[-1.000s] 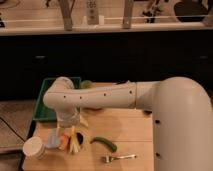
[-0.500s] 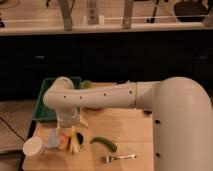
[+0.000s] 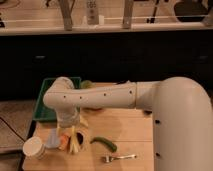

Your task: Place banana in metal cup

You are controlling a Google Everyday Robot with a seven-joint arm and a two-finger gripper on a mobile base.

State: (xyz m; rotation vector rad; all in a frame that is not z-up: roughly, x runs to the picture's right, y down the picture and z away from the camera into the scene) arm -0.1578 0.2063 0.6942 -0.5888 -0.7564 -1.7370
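My gripper (image 3: 71, 134) hangs down from the white arm over the left part of the wooden table. A pale yellow, slim banana (image 3: 76, 143) lies right under it, between or against the fingertips. A small orange piece (image 3: 64, 142) sits just left of the banana. A greyish metal cup (image 3: 52, 139) stands further left, next to a white paper cup (image 3: 34, 148). A curved green pepper (image 3: 104, 143) lies to the right of the gripper.
A green tray (image 3: 47, 102) stands behind the gripper at the table's back left. A fork (image 3: 119, 158) lies near the front edge. The large white arm (image 3: 180, 120) covers the table's right side. A dark counter runs behind the table.
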